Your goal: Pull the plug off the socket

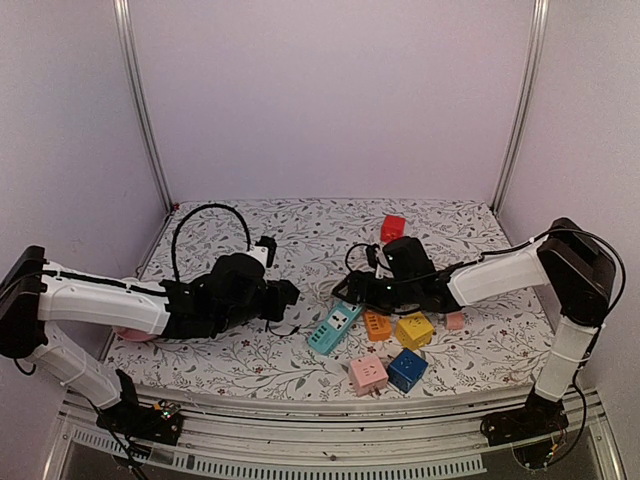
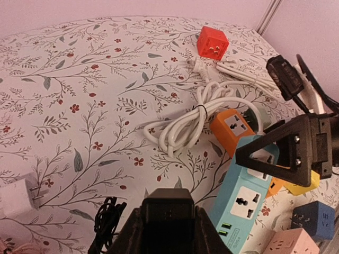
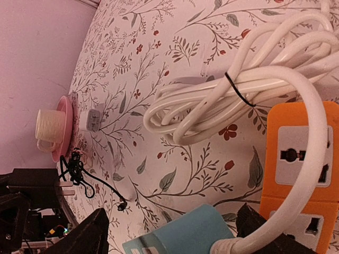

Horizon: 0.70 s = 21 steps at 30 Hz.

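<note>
1. I am working the approach-and-grasp step. The right gripper (image 1: 354, 293) is hanging low over the far end of the light blue power strip (image 1: 335, 328), which is lying on the floral worktop (image 1: 300, 225) near the middle.
2. The strip's own white cord is coming out of that end. It is looping up over an orange socket block (image 3: 302, 153) into a tied white cable bundle (image 2: 185, 124).
3. The right fingers (image 3: 87, 233) are standing wide apart, one on each side of the strip's cord end and not gripping it.
4. The left gripper (image 1: 283, 293) is hovering near the strip without touching it. Its fingers are nearly together, most likely closed on something.
5. There is no plug at that end for me to pull; the cord is fixed to the strip.
6. I am counting:
   - one power strip
   - six coloured socket blocks: orange, red (image 1: 393, 227), yellow (image 1: 414, 330), two pink (image 1: 368, 373) and dark blue (image 1: 407, 369)
   - one white adapter (image 2: 18, 196)
   - one black cable (image 2: 108, 222)
   - one cup on a pink saucer (image 3: 55, 129)
</note>
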Each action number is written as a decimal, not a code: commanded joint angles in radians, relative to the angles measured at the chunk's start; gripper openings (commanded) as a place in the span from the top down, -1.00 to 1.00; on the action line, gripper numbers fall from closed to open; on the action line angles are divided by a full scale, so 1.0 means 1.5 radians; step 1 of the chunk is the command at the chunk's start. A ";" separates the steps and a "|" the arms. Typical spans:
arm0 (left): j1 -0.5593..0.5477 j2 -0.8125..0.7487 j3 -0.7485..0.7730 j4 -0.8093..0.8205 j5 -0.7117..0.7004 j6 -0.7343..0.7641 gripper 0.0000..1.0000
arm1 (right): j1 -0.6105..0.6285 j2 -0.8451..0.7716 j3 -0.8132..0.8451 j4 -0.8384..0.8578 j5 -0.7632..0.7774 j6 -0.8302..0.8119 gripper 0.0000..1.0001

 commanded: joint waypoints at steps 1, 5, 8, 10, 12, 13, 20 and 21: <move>0.010 0.007 -0.011 0.007 0.007 -0.008 0.63 | 0.005 -0.044 0.019 -0.047 0.054 -0.036 -0.77; 0.012 0.005 -0.016 0.007 0.008 -0.008 0.63 | 0.004 -0.063 0.025 -0.088 0.093 -0.057 -1.00; 0.016 0.007 -0.019 0.007 0.012 -0.012 0.63 | 0.005 -0.076 0.030 -0.122 0.120 -0.074 -0.98; 0.017 0.008 -0.022 0.008 0.014 -0.012 0.63 | 0.005 -0.087 0.031 -0.134 0.132 -0.082 -0.98; 0.019 0.010 -0.024 0.011 0.019 -0.014 0.63 | 0.004 -0.095 0.032 -0.144 0.135 -0.090 -0.98; 0.021 0.011 -0.025 0.011 0.021 -0.015 0.63 | 0.005 -0.098 0.032 -0.149 0.136 -0.093 -0.98; 0.032 0.018 -0.029 0.017 0.035 -0.016 0.62 | 0.005 -0.138 0.005 -0.179 0.168 -0.102 -0.98; 0.034 0.019 -0.029 0.019 0.038 -0.016 0.62 | 0.005 -0.147 0.000 -0.183 0.171 -0.103 -0.98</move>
